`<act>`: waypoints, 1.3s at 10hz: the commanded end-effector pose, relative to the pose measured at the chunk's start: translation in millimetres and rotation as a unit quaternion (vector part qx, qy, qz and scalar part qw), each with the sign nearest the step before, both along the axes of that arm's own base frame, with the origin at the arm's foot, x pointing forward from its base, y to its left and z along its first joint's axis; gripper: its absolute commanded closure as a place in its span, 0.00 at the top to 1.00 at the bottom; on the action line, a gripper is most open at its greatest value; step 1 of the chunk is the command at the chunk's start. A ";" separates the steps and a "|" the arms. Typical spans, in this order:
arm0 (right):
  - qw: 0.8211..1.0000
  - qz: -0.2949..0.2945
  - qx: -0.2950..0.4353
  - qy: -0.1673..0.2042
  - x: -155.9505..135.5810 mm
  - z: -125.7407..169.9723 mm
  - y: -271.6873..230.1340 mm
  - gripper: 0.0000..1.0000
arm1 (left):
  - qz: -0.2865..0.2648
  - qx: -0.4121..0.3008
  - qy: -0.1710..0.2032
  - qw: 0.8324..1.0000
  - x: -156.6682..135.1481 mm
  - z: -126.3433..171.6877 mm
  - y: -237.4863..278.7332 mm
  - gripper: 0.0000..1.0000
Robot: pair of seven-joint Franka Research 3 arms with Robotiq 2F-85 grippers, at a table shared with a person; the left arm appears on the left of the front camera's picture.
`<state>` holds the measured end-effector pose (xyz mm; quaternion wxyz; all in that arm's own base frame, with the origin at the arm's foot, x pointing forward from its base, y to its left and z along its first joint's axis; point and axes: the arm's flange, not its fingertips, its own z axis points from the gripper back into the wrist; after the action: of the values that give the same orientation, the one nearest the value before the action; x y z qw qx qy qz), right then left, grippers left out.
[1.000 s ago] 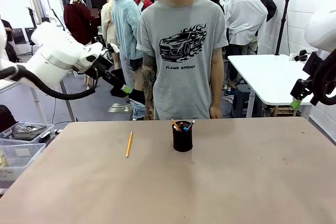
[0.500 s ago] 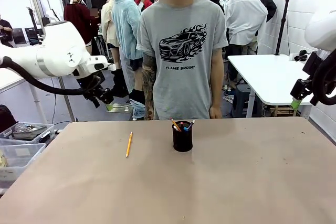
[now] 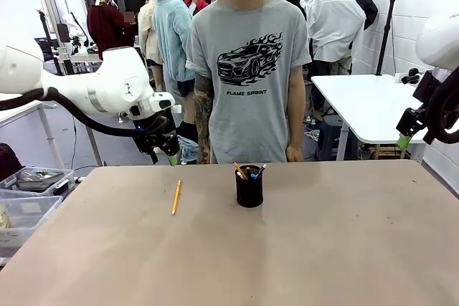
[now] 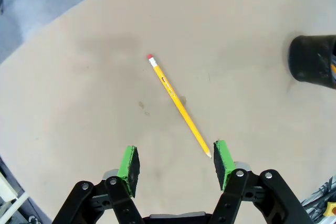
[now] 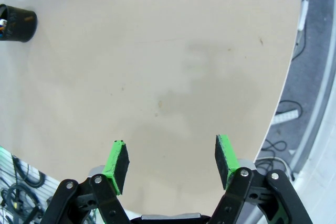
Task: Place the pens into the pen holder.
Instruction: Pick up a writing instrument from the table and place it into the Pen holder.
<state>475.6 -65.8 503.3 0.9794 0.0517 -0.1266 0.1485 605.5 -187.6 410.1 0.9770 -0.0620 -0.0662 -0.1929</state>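
On the table [image 3: 323,249] the pen holder [image 3: 249,190] hides most of its pens [image 3: 247,171], a pencil [image 3: 176,197] lies apart; both arms' jaws spread.

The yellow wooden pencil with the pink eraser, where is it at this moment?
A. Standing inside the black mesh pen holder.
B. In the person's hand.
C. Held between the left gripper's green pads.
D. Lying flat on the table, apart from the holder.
D: the yellow wooden pencil lies flat on the tan table, untouched, well to the robot's left of the black mesh pen holder.
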 end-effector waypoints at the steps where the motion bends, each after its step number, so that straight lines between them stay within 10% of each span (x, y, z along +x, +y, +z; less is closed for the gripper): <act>1: 1.000 0.006 0.001 -0.007 0.2 -0.8 -1.5 0.83 | 0.011 0.000 0.020 1.000 7.0 -13.2 -10.1 0.75; 13: 1.000 0.006 0.001 -0.007 0.2 -0.8 -1.5 0.83 | 0.031 0.054 0.018 0.998 -3.8 -91.4 -36.8 0.75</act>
<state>475.6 -65.7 503.3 0.9794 0.0517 -0.1265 0.1486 604.7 -220.1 320.9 0.9856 -0.0219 -0.0263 -0.1657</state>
